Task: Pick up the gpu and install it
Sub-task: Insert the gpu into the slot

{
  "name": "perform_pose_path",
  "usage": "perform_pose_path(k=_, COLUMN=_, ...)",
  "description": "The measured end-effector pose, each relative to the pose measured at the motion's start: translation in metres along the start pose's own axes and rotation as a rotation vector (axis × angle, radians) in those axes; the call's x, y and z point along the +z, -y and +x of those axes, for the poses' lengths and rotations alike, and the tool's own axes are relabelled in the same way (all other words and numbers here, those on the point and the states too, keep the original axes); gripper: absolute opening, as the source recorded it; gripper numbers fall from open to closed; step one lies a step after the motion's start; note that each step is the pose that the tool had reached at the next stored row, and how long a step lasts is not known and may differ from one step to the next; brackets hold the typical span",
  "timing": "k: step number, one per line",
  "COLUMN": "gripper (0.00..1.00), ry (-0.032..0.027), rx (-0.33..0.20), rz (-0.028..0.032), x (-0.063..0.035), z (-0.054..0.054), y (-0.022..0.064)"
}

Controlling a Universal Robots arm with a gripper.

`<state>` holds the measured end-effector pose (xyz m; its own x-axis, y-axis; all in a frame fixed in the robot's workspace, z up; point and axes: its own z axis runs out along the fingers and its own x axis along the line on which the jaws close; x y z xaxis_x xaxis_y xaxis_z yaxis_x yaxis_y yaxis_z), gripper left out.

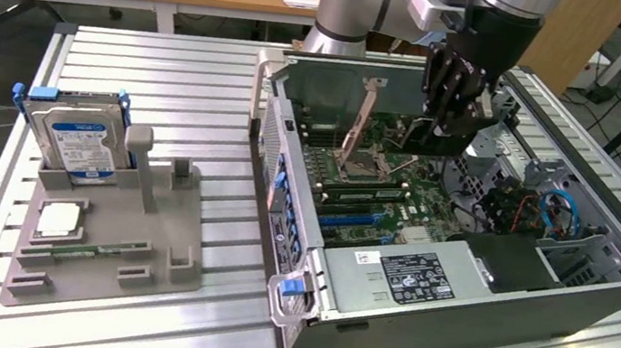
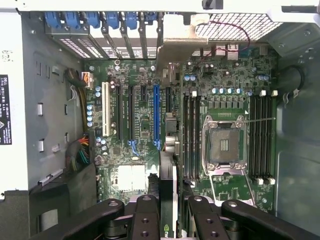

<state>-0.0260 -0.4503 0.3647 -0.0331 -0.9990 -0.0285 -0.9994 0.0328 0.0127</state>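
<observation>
In the exterior view's upper right, the black gripper (image 1: 455, 129) was clamped on the gpu (image 2: 168, 185), a thin green card with black cooler. It was held edge-down above the green motherboard (image 1: 372, 187) inside the open grey computer case (image 1: 471, 329), presumably so its connector faced the slots.

Slatted metal table (image 1: 177, 82), computer case (image 1: 471, 329), grey fixture (image 1: 163, 231)
</observation>
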Motion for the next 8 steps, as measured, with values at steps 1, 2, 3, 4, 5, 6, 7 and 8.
perform_pose_path(k=1, gripper=0.27, ry=0.0, rx=0.0, rz=0.0, x=0.0004, z=0.0, y=0.0001)
perform_pose_path(k=2, gripper=0.27, ry=-0.0001, rx=0.0, rz=0.0, x=0.0005, z=0.0, y=0.0001)
perform_pose_path(k=3, gripper=0.27, ry=-0.0002, rx=0.0, rz=-0.0001, x=0.0005, z=0.0, y=0.0001)
perform_pose_path(k=4, gripper=0.27, ry=-0.0003, rx=0.0, rz=-0.0001, x=0.0005, z=0.0001, y=0.0001)
perform_pose_path(k=5, gripper=0.27, ry=-0.0001, rx=0.0, rz=0.0, x=0.0006, z=0.0001, y=0.0001)
perform_pose_path(k=6, gripper=0.27, ry=0.0, rx=0.0, rz=0.0, x=0.0007, z=0.0, y=0.0001)
perform_pose_path(k=7, gripper=0.27, ry=0.0, rx=0.0, rz=0.0, x=0.0007, z=0.0, y=0.0002)
perform_pose_path(k=8, gripper=0.27, ry=0.0, rx=0.0, rz=0.0, x=0.0007, z=0.0, y=0.0002)
